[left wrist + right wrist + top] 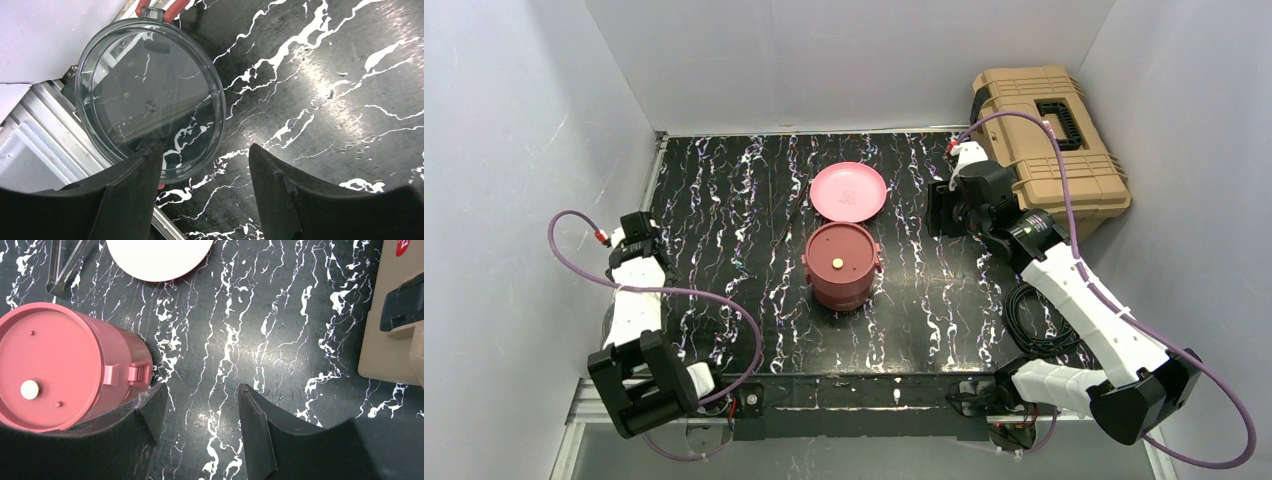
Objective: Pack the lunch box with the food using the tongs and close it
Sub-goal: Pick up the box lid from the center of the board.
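The maroon round lidded lunch box (841,268) stands mid-table. The left gripper (205,155) and right gripper (200,395) both gape partway, holding nothing (the red sticker (409,246) on the tan plastic toolbox (395,347) is unreadable).

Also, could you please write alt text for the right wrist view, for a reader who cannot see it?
A lidded maroon lunch box, a pale dot on top, stands on the black marbled table, left of the open, empty right claw. A pale plate and the tongs show partly at the top edge, and a tan toolbox shows at the right.
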Controlling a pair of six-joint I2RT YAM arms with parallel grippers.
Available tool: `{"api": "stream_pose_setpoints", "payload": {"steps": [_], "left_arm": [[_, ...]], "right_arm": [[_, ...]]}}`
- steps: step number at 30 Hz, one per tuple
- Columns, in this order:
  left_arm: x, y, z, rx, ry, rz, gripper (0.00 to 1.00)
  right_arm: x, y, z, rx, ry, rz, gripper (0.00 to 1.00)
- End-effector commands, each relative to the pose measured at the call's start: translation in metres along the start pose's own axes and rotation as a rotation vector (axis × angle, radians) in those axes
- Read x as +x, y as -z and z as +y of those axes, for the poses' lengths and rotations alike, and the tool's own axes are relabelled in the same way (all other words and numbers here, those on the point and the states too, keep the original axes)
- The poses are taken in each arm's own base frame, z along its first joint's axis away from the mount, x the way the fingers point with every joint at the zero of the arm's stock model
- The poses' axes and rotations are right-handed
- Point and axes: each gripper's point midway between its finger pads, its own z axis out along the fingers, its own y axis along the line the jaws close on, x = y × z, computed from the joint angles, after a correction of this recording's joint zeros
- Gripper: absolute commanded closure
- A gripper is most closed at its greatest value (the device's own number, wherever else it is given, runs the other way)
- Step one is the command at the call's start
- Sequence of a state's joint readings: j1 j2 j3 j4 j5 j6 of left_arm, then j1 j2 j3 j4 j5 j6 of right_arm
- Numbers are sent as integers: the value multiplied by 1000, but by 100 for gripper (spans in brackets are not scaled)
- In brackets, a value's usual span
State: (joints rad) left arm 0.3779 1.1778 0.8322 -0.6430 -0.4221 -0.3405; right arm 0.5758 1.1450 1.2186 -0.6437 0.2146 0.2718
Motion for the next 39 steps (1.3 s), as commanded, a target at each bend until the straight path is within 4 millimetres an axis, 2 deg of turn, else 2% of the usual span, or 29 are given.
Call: {"api": "stream_pose_setpoints", "payload": {"steps": [1,10,16,25,28,33,37,39], "left_arm": [[4,-8,9,-64,-15,21,41],[17,-21,-2,-53,-42,129,43],[17,-27,-2,-77,-64,152,54],[17,-34,0,-99,-91,171,60],[18,-35,-3,-87,-98,189,68],[11,-27,-5,-48,-99,161,91],[6,-17,-9,1,-89,123,100],[1,-11,-11,35,-74,96,100]], "right_arm": [[-23,11,5,-35,9,-76,37],[-25,20,3,-35,16,-87,37],[-27,20,2,-30,15,-89,37],[-29,16,3,-28,27,-77,37],[-30,16,1,-22,28,-77,37],[-28,18,-2,-4,30,-70,37],[-27,19,-7,21,35,-64,37],[-27,20,-9,34,37,-63,37]]}}
